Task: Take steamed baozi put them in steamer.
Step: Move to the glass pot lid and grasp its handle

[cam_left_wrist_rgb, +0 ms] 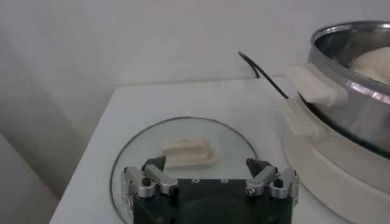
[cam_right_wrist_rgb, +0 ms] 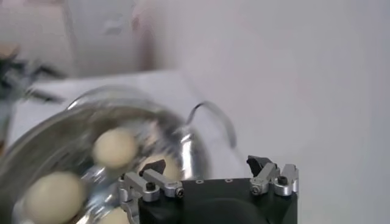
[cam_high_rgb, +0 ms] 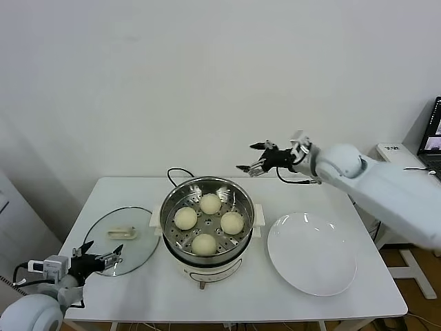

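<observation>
Buns (cam_high_rgb: 210,203): four seated in the steamer (cam_high_rgb: 242,201); judged soft, light, best cupped at the sides
Right tool (cam_high_rgb: 254,156): spread, empty, raised behind the steamer
Left tool (cam_high_rgb: 102,254): spread, empty, parked left of the steamer

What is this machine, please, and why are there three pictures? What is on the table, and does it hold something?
It is a robot with two arms. One picture comes from its head, the other two from cameras on its wrists. On the white table stands a steel steamer with four steamed baozi inside, between a glass lid and an empty white plate. The left gripper hangs open at the lid's near edge; the right gripper is open in the air behind the steamer. Neither holds anything.
</observation>
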### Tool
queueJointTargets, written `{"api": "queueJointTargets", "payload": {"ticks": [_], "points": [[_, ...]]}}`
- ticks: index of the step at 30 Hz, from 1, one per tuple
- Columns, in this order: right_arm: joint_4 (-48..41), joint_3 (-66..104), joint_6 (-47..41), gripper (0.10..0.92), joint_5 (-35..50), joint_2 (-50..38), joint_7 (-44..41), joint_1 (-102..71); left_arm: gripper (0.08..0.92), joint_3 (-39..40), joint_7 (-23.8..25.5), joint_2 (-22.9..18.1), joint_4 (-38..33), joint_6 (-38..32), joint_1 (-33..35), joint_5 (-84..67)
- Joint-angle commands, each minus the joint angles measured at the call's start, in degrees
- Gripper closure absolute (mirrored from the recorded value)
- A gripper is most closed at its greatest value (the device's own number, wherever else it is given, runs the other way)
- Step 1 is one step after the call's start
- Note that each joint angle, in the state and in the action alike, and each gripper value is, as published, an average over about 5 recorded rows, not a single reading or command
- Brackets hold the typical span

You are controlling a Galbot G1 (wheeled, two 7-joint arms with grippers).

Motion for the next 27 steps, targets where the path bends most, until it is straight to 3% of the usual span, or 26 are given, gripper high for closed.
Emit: {"api": "queueJointTargets", "payload": {"ticks": [1,8,16,27], "points": [[5.7,47.5,10.7,0.203,-15.9,2.7,17.2,-44.8,0.177,-0.4,0.5,0.1,0.5,-4.7,0.8,8.5],[8.1,66.3,13.5,0.203,-26.2,15.4,16.5,-65.0,0.177,-0.3,3.0,1.0,4.2,-14.2,2.1,27.8],[9.4,74.0,14.4,0.203,-32.9,27.2,13.4,-74.0,0.177,-0.2,5.1,1.0,11.7,-28.0,4.2,60.5],[8.5,76.9,16.0,0.203,-39.6,34.9,10.8,-76.1,0.177,1.7,1.0,-2.5,20.8,-41.4,1.8,91.0]]}}
